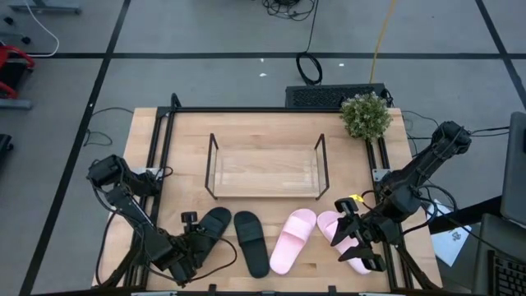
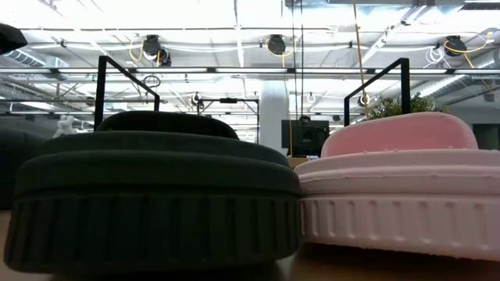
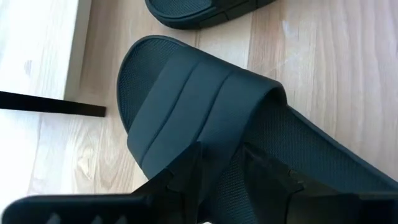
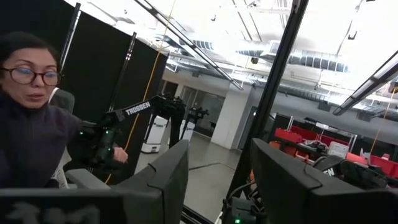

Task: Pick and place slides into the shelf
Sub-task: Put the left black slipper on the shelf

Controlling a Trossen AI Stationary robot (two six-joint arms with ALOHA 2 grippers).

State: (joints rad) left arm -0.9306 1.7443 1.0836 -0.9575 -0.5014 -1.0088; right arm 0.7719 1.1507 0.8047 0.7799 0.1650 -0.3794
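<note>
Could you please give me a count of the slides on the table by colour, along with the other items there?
Matte black open-toe slides: 2
Pale pink open-toe slides: 2
Low black metal-frame shelf with light wood boards: 1
Small green potted plant: 1
Total: 6

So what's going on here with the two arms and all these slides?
All four slides lie in a row on the table, and the shelf holds none yet. The left pincer is down at the outer black slide, fingers around its strap. The right pincer is over the outer pink slide, open. A person shows in the right wrist view.
</note>
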